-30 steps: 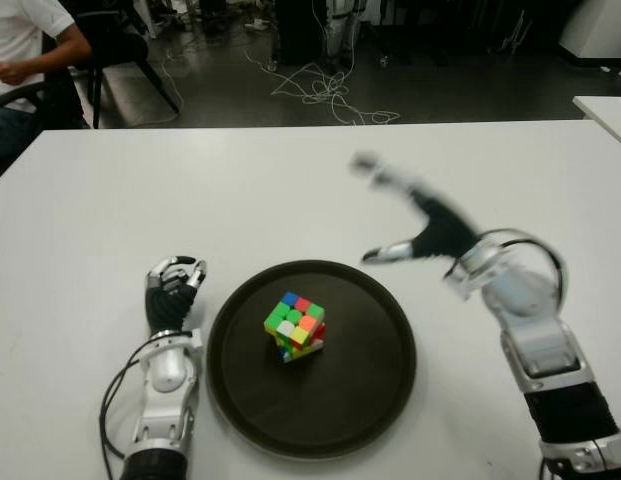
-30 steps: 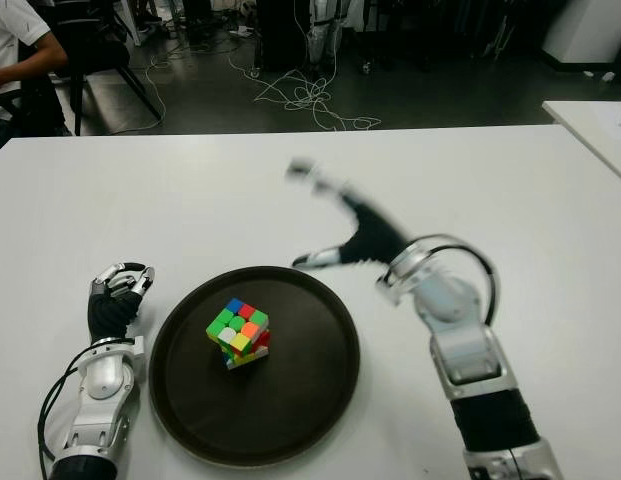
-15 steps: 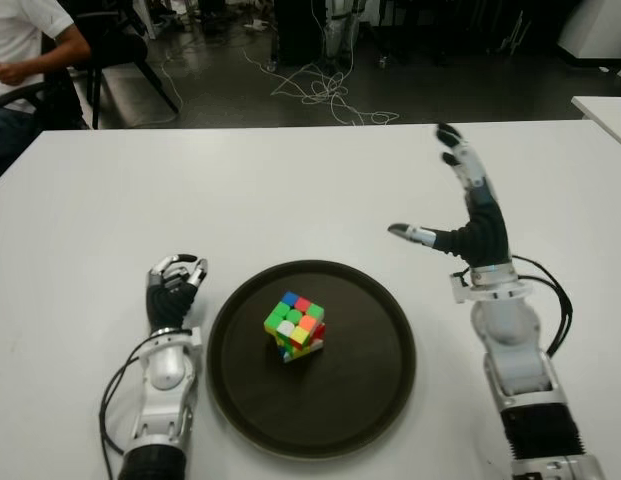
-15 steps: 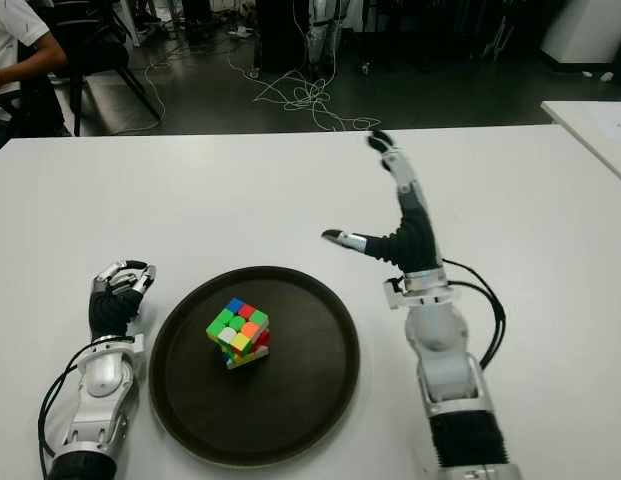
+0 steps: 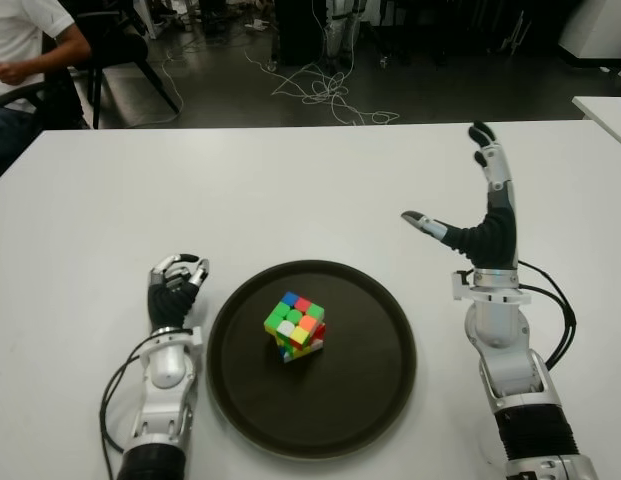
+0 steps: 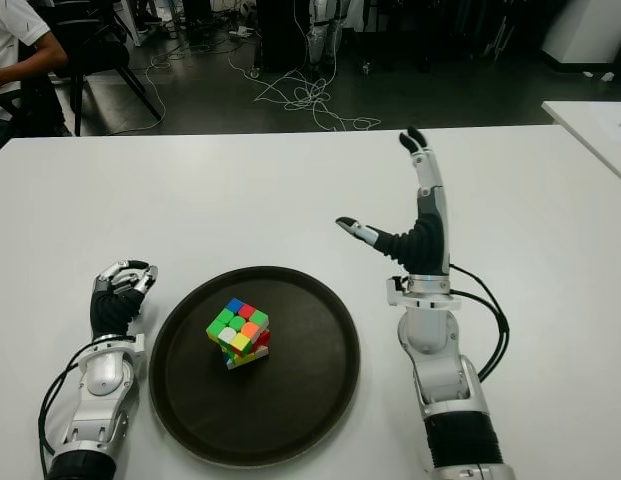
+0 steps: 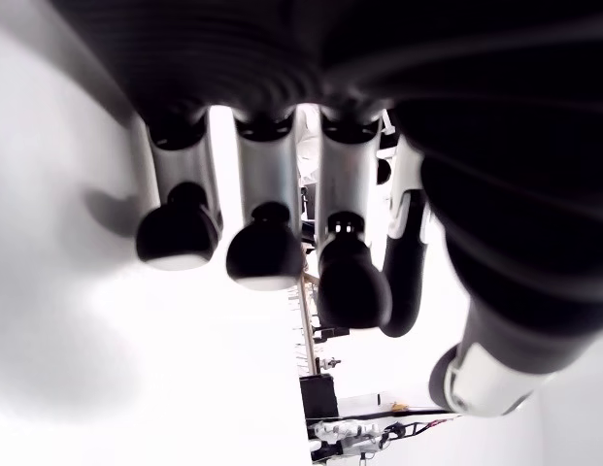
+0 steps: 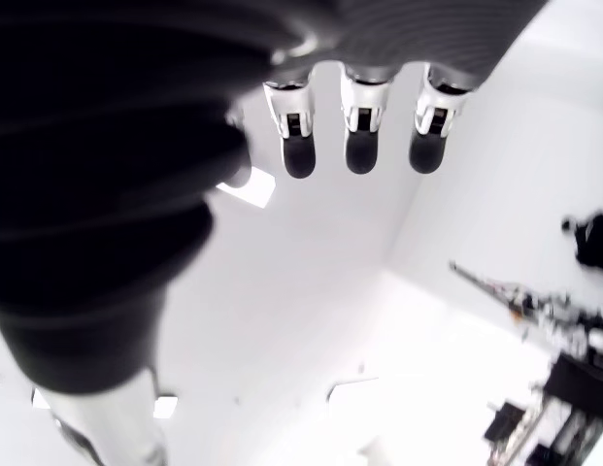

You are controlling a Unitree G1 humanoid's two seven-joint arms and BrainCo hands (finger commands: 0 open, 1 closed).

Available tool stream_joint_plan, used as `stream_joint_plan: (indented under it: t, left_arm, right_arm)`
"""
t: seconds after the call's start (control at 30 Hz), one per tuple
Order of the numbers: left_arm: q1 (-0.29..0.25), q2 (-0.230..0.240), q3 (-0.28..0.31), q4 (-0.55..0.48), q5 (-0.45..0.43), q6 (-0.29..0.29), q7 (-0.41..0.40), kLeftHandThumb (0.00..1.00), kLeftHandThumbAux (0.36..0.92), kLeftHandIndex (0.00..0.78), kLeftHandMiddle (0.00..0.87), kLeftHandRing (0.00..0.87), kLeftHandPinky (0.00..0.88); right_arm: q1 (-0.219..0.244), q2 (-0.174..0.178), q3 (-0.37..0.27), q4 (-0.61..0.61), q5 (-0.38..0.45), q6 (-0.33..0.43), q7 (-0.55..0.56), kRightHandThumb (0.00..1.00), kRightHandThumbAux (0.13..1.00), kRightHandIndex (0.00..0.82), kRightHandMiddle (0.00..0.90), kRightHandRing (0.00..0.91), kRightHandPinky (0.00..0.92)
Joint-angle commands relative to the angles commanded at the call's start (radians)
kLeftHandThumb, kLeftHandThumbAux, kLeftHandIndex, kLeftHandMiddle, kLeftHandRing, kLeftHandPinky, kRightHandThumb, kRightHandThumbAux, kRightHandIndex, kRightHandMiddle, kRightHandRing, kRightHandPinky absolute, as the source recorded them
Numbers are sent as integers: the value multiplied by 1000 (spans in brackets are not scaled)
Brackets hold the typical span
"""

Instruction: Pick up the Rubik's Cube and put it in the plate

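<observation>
Resting in plate (image 5: 380, 395), Rubik's Cube (image 5: 295, 325)

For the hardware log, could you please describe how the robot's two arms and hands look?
Both hands, the left hand and the right hand, have black palms and silver-and-black fingers with dark tips. The forearms are silver-white shells ending in black ribbed sleeves, and a black cable loops beside each wrist.

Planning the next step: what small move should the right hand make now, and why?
Probably just lower the right hand to the table beside the plate. The Rubik's Cube already sits in the plate, and the hand is open, empty and raised to its right. The left hand is curled, left of the plate.
</observation>
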Motion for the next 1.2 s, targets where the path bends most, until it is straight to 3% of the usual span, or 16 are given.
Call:
stream_joint_plan:
  t: [0.4, 0.5, 0.7, 1.2]
  left_arm:
    - [0, -1, 4, -8, -3, 1, -2, 715, 700, 445, 820, 829, 818]
    - [-1, 2, 3, -10, -1, 7, -3, 715, 700, 445, 818, 826, 815]
    - [1, 9, -1, -17, 6, 16, -5, 714, 701, 445, 809, 819, 804]
    - [2, 19, -1, -17, -3, 12, -19, 715, 700, 445, 817, 823, 812]
  right_arm:
    - [51, -25, -3, 40, -3, 3, -23, 0, 781, 0, 0, 0, 0]
    - [115, -32, -7, 43, 4, -3, -21, 0, 805, 0, 0, 0, 0]
    - [126, -26, -10, 75, 37, 39, 0, 0, 832, 0, 0, 0, 0]
    - [214, -27, -17, 72, 117, 125, 68, 0, 820, 0, 0, 0, 0]
